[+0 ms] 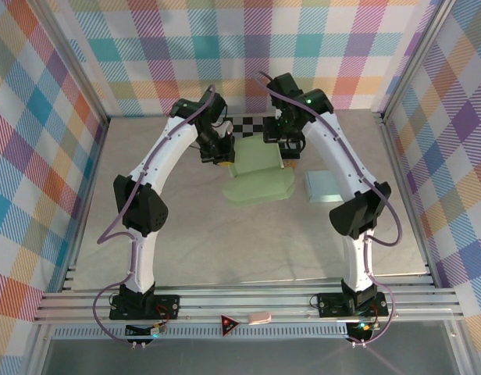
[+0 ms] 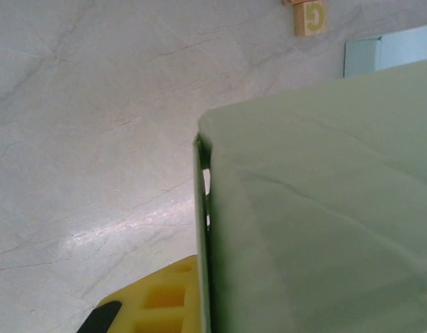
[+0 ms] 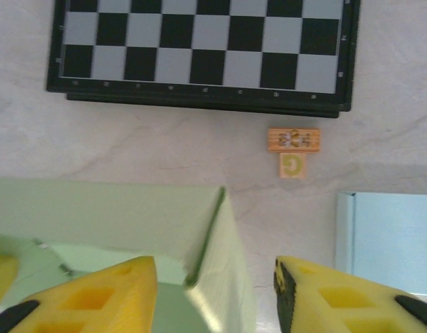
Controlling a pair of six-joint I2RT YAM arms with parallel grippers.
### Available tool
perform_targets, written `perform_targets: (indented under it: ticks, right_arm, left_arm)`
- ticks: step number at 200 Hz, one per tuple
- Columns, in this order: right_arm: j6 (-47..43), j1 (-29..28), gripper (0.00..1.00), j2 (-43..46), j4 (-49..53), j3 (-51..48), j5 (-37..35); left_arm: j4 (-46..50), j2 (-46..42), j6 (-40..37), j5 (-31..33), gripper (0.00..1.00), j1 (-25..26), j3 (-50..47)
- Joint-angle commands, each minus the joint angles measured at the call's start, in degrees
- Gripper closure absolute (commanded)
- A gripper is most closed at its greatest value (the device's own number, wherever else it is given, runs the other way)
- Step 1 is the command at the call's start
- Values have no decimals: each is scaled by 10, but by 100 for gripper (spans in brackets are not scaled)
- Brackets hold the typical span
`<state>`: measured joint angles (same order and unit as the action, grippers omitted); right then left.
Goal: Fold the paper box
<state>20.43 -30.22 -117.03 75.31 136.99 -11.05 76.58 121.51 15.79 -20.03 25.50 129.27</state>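
Paper box point(image 1: 260, 176), pale green, sits toward the far side of the worktop point(image 1: 225, 258), between both arms, part-formed with several walls raised. Left hand point(image 1: 215, 158) is closed. Its wrist camera shows a yellow finger against the thin side wall, so I judge it pinches that wall. Right hand point(image 3: 213, 263) is open, fingers astride the raised corner, touching neither face.

Risks: with one pinch alone holding, springy card may flop back flat. Any tug from the left could drag or skew the light box. Right fingers sit close to the wall edge, so a careless lift could snag and crumple it, or shove it toward the pale blue card point(image 1: 325, 186) just beside.
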Motion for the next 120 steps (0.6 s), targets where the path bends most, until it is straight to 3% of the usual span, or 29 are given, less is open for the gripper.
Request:
perform_targets:
  ticks: [1, 51, 65, 87, 102, 120]
  right_arm:
    - [-7, 2, 56, 17, -7, -4, 31]
    - [-17, -3, 69, 18, -3, -49, -36]
    - [-21, -3, 80, 15, -12, -63, -48]
    - [-26, -3, 87, 12, -31, -68, -55]
    - [-25, -4, 100, -2, -26, -48, -57]
    - [-21, -10, 100, -21, -12, -26, -79]
  left_arm:
    - [18, -6, -2, -7, 100, 3, 16]
    - [17, -6, -2, -7, 100, 3, 18]
    - [17, -6, -2, -9, 100, 3, 19]
    - [19, -5, -2, -11, 100, 3, 21]
    - [20, -4, -2, -12, 100, 3, 22]
    - [20, -3, -2, -11, 100, 3, 25]
